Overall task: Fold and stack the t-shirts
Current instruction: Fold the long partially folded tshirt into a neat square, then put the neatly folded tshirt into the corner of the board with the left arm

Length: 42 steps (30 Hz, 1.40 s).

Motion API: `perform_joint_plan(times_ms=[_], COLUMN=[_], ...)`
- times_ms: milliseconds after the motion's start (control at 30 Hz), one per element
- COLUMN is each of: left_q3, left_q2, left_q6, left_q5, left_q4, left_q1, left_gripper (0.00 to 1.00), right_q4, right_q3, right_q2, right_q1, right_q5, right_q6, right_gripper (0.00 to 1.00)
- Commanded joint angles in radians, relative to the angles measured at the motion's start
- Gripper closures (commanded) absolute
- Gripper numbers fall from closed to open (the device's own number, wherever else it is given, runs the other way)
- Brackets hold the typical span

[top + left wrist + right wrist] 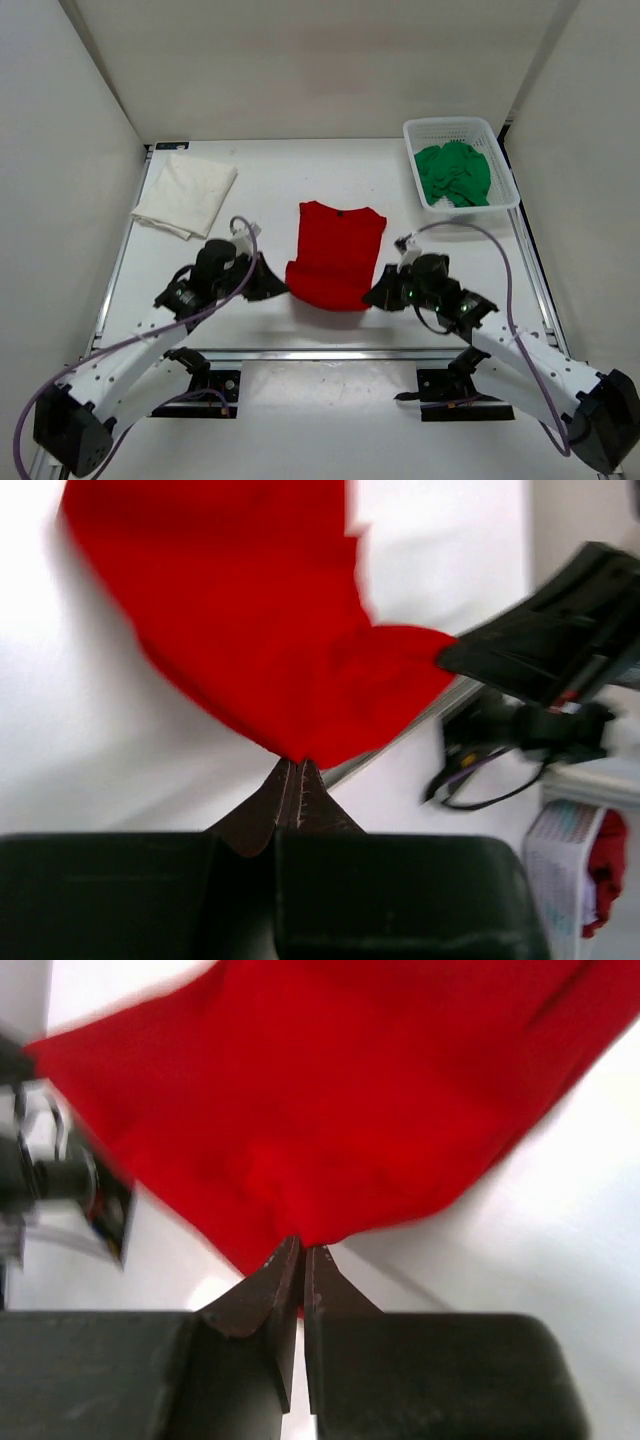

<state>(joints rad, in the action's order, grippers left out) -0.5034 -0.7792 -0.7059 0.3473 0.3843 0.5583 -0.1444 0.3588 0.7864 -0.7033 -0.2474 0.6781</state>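
The red t-shirt (335, 252) lies in the middle of the table, collar at the far end. My left gripper (282, 287) is shut on its near left corner, and in the left wrist view the red t-shirt (260, 630) rises from the pinched left gripper (298, 761). My right gripper (371, 297) is shut on the near right corner; the right wrist view shows the red t-shirt (330, 1100) lifted at the right gripper (302, 1249). A folded white t-shirt (186, 193) lies at the far left. The green t-shirt (453, 174) is crumpled in the basket.
The white mesh basket (497, 142) stands at the far right corner of the table. White walls close in the left, right and back. The table's metal front rail (320, 354) runs just in front of the arm bases.
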Motion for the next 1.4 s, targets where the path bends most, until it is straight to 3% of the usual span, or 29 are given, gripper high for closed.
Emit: perform_joint_plan(times_ms=[0, 67, 233, 467, 533, 600, 667, 733, 800, 933, 1033, 1167, 1367], left_q3=[-0.211, -0.332, -0.633, -1.091, -1.109, -1.088, -1.014, -0.963, -0.858, -0.652, -0.457, -0.460, -0.633], left_q2=[-0.160, -0.296, -0.778, -1.202, -1.276, -1.273, -1.217, -1.172, -1.129, -1.048, -1.023, -1.071, -1.279], left_q6=[0.031, 0.057, 0.069, 0.092, 0.068, 0.004, -0.012, -0.006, -0.003, 0.029, -0.013, 0.008, 0.000], left_q5=[0.022, 0.018, 0.002, -0.111, -0.094, -0.052, -0.054, -0.062, -0.061, -0.019, 0.065, 0.078, 0.050], left_q4=[-0.062, -0.120, -0.183, -0.049, -0.074, -0.149, -0.229, -0.254, -0.269, -0.350, -0.519, -0.535, -0.490], left_q1=[-0.032, -0.090, -0.175, -0.239, -0.254, -0.285, -0.290, -0.293, -0.296, -0.265, -0.259, -0.241, -0.170], left_gripper=[1.00, 1.00, 1.00, 0.94, 0.80, 0.64, 0.38, 0.31, 0.26, 0.09, 0.01, 0.02, 0.01], right_q4=[-0.014, 0.011, 0.080, 0.049, 0.020, 0.003, -0.007, 0.002, 0.031, 0.251, 0.386, 0.437, 0.479], right_q3=[0.228, 0.325, 0.577, 0.984, 1.078, 1.181, 1.218, 1.189, 1.110, 0.768, 0.536, 0.343, 0.201], right_q2=[0.109, 0.286, 0.644, 1.107, 1.188, 1.251, 1.245, 1.202, 1.113, 0.917, 0.803, 0.700, 0.564], right_q1=[0.157, 0.299, 0.462, 0.544, 0.542, 0.544, 0.539, 0.521, 0.509, 0.490, 0.452, 0.407, 0.380], right_q5=[-0.061, -0.151, -0.259, -0.265, -0.247, -0.265, -0.247, -0.205, -0.175, -0.191, -0.211, -0.225, -0.222], right_q6=[-0.106, -0.181, -0.210, -0.198, -0.193, -0.209, -0.209, -0.232, -0.250, -0.186, -0.155, -0.161, -0.134], right_gripper=[1.00, 1.00, 1.00, 1.00, 0.93, 0.76, 0.63, 0.46, 0.40, 0.38, 0.38, 0.38, 0.38])
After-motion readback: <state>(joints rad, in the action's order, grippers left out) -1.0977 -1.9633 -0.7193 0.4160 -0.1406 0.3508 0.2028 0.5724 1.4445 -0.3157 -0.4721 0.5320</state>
